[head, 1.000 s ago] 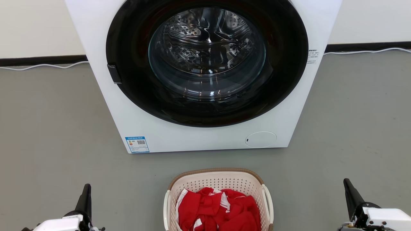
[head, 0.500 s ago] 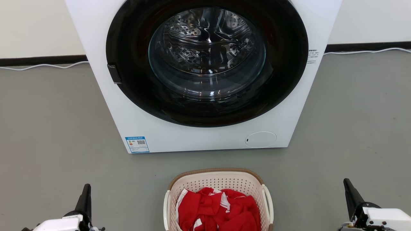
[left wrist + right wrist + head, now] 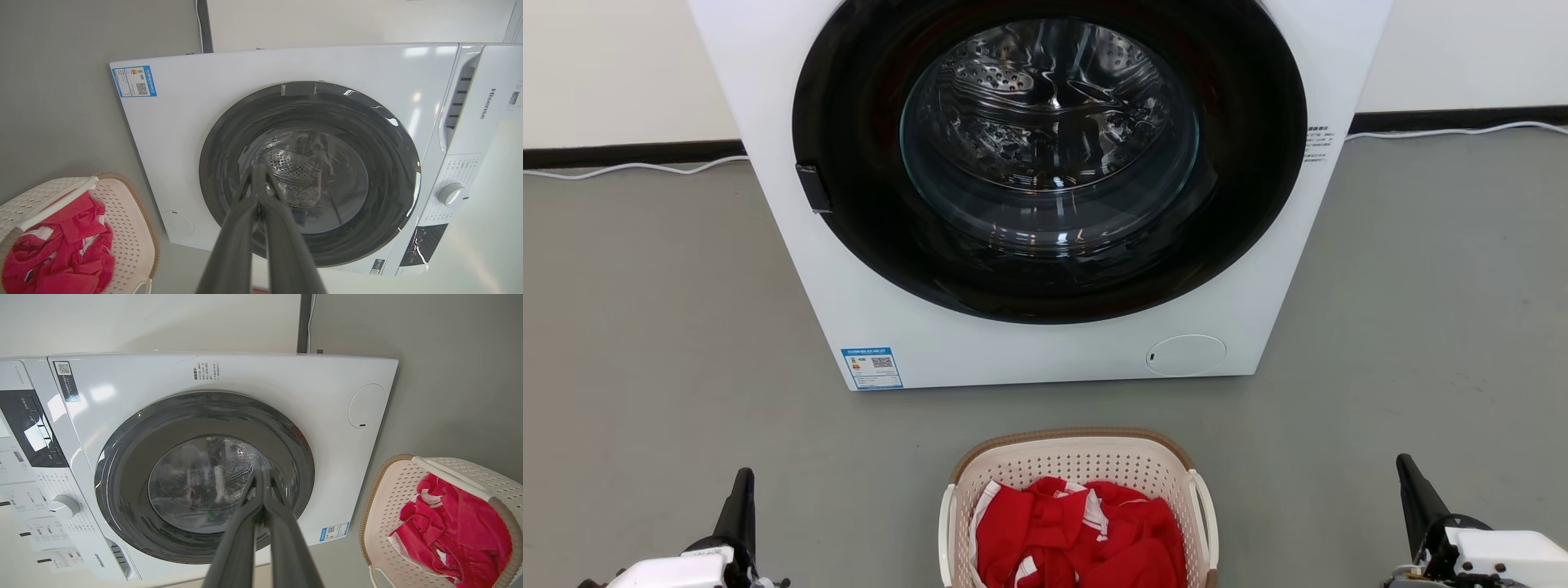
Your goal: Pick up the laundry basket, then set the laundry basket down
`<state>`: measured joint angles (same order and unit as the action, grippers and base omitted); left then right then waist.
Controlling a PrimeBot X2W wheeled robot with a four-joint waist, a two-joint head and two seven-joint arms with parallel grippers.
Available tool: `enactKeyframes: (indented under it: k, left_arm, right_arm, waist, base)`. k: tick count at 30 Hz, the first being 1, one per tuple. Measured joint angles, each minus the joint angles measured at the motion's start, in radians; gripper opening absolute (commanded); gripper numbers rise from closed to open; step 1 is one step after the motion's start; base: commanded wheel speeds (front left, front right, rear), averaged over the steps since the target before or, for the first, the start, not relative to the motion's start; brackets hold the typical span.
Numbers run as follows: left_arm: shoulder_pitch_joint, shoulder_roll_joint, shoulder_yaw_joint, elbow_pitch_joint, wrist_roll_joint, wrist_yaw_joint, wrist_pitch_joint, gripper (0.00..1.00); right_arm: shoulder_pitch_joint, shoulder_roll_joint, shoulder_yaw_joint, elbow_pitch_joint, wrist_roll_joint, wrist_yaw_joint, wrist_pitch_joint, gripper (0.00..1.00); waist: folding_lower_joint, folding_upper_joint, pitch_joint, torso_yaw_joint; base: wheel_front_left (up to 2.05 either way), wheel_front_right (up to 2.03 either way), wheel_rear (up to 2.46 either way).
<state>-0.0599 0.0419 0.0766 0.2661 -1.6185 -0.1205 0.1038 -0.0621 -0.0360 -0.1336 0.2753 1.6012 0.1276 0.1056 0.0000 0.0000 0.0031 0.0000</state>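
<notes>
The cream laundry basket (image 3: 1086,457) with a brown rim and white loop handles stands on the grey floor at the bottom centre of the head view, holding red clothes (image 3: 1078,535). It lies at the lower left of the left wrist view, laundry basket (image 3: 126,220), and at the lower right of the right wrist view, laundry basket (image 3: 388,498). My left gripper (image 3: 743,482) is shut and empty, well to the basket's left. My right gripper (image 3: 1405,469) is shut and empty, well to its right. Neither touches the basket. In the wrist views the left gripper (image 3: 257,171) and right gripper (image 3: 261,475) point at the washer door.
A white front-loading washing machine (image 3: 1029,351) with a closed dark round door (image 3: 1049,155) stands right behind the basket. A white cable (image 3: 637,167) runs along the wall's dark skirting. Grey floor (image 3: 654,343) spreads to both sides of the machine.
</notes>
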Motion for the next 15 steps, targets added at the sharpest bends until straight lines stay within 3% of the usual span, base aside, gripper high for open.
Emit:
enactKeyframes:
  k: [15]
  left_arm:
    - [0.0,-0.001,0.001,0.0,0.0,0.0,0.0,0.0]
  right_arm:
    - [0.0,0.0,0.0,0.0,0.0,0.0,0.0,0.0]
  waist:
    - [0.0,0.0,0.0,0.0]
  base:
    - [0.0,0.0,0.0]
